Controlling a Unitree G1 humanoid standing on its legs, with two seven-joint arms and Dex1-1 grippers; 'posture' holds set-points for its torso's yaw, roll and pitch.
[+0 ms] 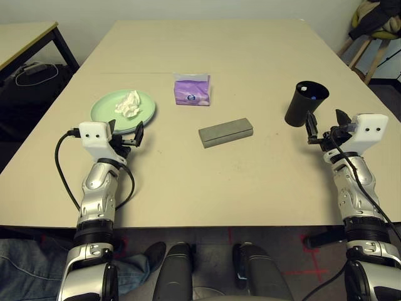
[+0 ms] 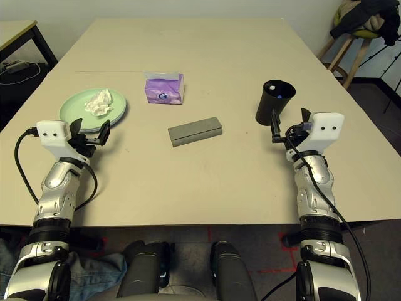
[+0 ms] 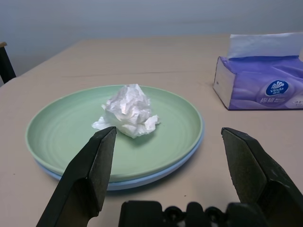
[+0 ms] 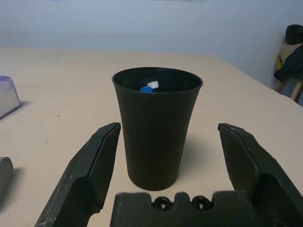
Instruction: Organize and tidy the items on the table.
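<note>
Both grippers, left gripper (image 1: 130, 139) and right gripper (image 1: 326, 127), are hovering wide open, left facing the crumpled tissue (image 3: 127, 110) lying soft and featherlight on the green plate (image 3: 57, 137), probably needing a gentle top pinch.

Looks like an office or a lab room. Big plain beige table (image 1: 207, 56) out past the left gripper (image 1: 127, 138) and right gripper (image 1: 324, 127), pale bare wall behind. Smaller beige table with black legs (image 1: 25, 39) far off beyond the left gripper, cables (image 1: 34, 73) under it. Wooden stool (image 1: 369, 47) with dark clothes (image 1: 376, 19) far beyond the right gripper. Red tape marks (image 1: 310, 260) on the floor.
</note>
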